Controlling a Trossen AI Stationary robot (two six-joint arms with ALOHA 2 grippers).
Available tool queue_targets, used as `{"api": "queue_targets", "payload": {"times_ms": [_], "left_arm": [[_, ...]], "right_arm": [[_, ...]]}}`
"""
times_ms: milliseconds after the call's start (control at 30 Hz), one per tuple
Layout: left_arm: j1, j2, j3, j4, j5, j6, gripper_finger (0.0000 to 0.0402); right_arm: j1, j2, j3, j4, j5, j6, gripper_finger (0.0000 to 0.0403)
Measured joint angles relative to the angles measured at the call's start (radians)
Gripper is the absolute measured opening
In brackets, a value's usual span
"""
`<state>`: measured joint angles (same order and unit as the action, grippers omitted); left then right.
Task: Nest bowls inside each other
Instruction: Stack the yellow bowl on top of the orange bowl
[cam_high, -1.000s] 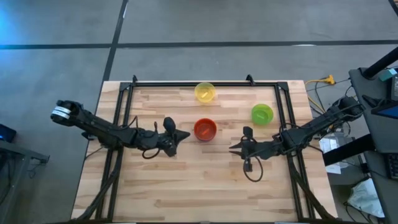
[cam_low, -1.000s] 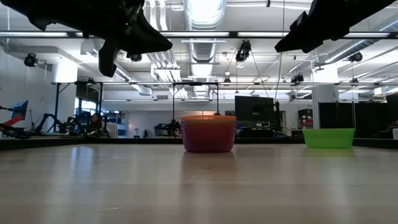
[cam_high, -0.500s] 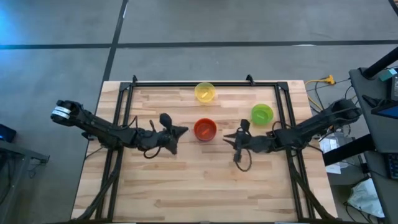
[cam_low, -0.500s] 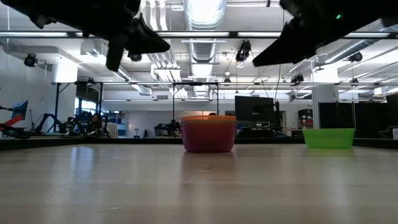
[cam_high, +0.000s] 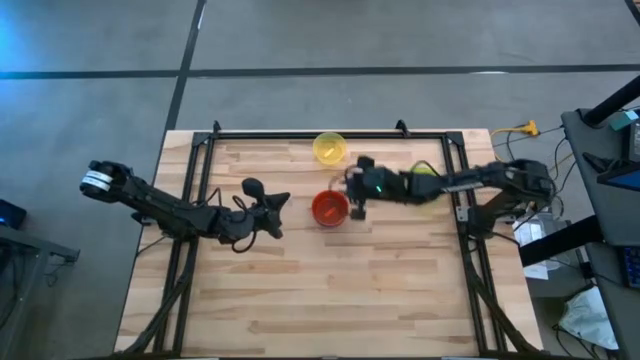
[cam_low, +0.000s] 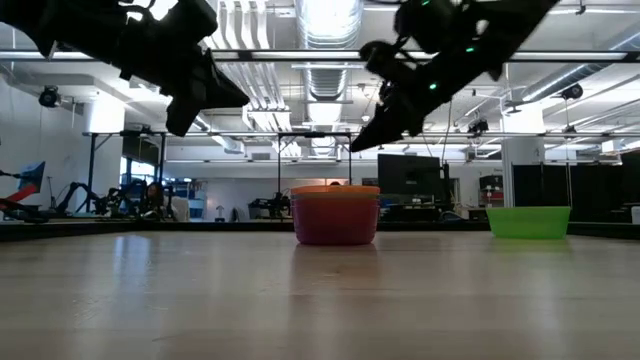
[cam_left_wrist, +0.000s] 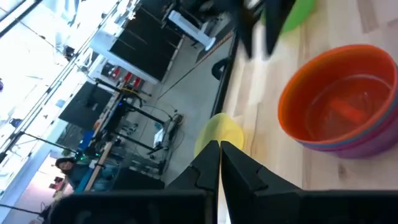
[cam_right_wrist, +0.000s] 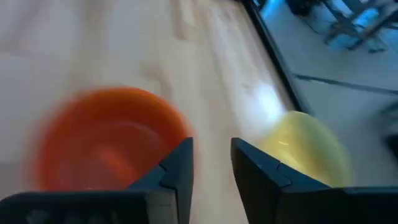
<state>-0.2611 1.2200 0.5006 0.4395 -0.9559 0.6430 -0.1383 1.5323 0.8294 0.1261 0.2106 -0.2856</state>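
The orange bowl (cam_high: 329, 208) sits near the middle of the wooden table (cam_high: 300, 300), and from above it reads as a single bowl. The low view shows more: its orange rim (cam_low: 335, 190) tops a stack, with a pink bowl (cam_low: 335, 218) beneath it. The left wrist view adds a purple bowl (cam_left_wrist: 367, 144) showing at the base of the same stack under the orange one (cam_left_wrist: 339, 93).

The yellow bowl (cam_high: 330, 148) stands alone near the far edge of the table, apart from the stack; it also shows in the right wrist view (cam_right_wrist: 305, 146) beside the orange bowl (cam_right_wrist: 102, 140). The green bowl (cam_low: 528, 221) stands alone to the right at table level, while in the high view it is largely covered by the right arm.

The right gripper (cam_high: 355, 190) hangs above the table just beside the stack, toward the yellow bowl, its jaws slightly parted and gripping nothing (cam_right_wrist: 211, 165). The left gripper (cam_high: 280, 203) hovers off the table on the stack's other side, near but apart, jaws clenched on nothing (cam_left_wrist: 220, 165).

A black metal frame (cam_high: 300, 134) borders the table's far end and sides. Grey concrete floor (cam_high: 400, 40) surrounds it. Across the table, the low view shows a lab with ceiling ducts (cam_low: 325, 70) and a dark monitor (cam_low: 410, 178).
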Motion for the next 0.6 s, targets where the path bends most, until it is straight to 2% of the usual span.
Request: {"api": "queue_targets", "payload": {"times_ms": [267, 433, 600], "left_arm": [[-0.001, -0.043, -0.021, -0.022, -0.029, 0.028, 0.0], [-0.002, -0.066, -0.047, -0.074, -0.12, 0.024, 0.0], [-0.003, -0.106, -0.091, -0.085, -0.197, 0.024, 0.0]], "right_arm": [[-0.18, 0.175, 0.309, -0.377, 0.0, -0.376, 0.0126], [-0.246, 0.3, 0.493, -0.595, -0.001, -0.483, 0.0134], [-0.279, 0.407, 0.64, -0.714, -0.004, -0.569, 0.013]]}}
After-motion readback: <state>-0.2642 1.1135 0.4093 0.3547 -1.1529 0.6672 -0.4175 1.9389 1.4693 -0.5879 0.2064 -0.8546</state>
